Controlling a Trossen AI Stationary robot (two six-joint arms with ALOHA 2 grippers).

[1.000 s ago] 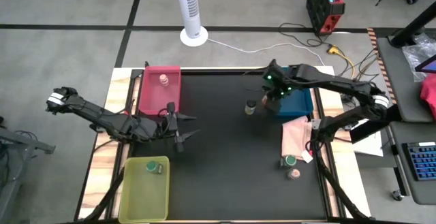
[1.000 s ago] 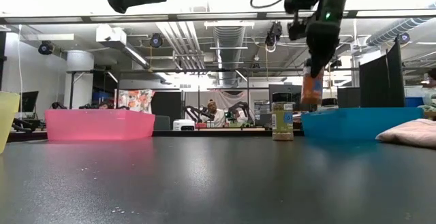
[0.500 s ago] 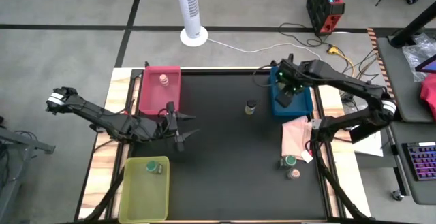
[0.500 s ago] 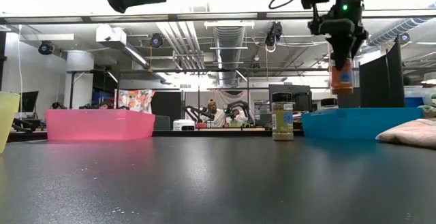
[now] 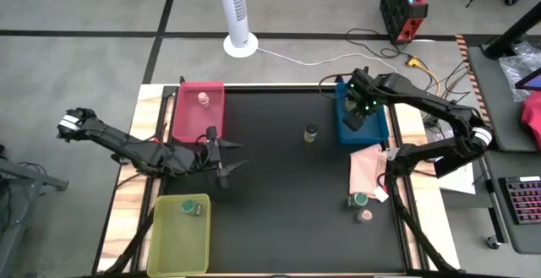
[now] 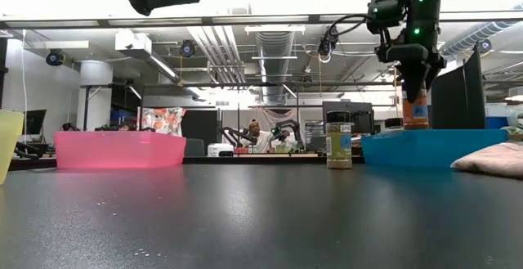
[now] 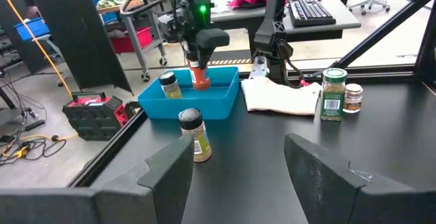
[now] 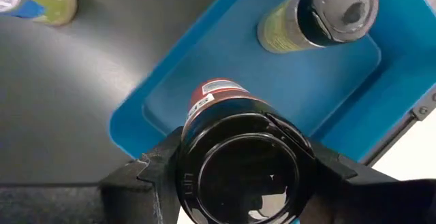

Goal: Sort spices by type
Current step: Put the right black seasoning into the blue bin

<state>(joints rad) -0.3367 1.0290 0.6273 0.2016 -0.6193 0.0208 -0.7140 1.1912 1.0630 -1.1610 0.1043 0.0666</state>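
My right hand (image 6: 414,89) is clamped on the lid of a red jar (image 7: 199,76), fingers either side of the black cap, and the jar hangs upright beneath it, long axis vertical. Straight below the hand is the blue tray (image 5: 378,128); in the low view the jar's base is at about the tray rim, and I cannot tell whether it touches the floor yet. I'd judge this the lowering step, so the next move needs only a straight descent before I let go.

Just beside the hand, inside the same tray, stands a grey-capped jar (image 8: 320,16), near the held one but apart from it. That gap is what I'd watch on the way down: any sideways drift could knock it over.

A little farther from the hand, on the open worktop (image 5: 279,202) outside the tray, a dark-capped jar (image 5: 311,133) stands upright and alone. Beyond the pink cloth (image 5: 368,167), well apart from the hand, two more jars wait together: a green-lidded jar (image 5: 360,199) and a brown jar (image 5: 365,215). The right arm is plainly the nearer one for all three.

Farthest off, my left hand (image 5: 221,155) hovers with fingers spread and nothing between them, between the red tray (image 5: 181,113), holding a pinkish-topped jar (image 5: 203,99), and the yellow tray (image 5: 161,240), holding a green-topped jar (image 5: 188,208).
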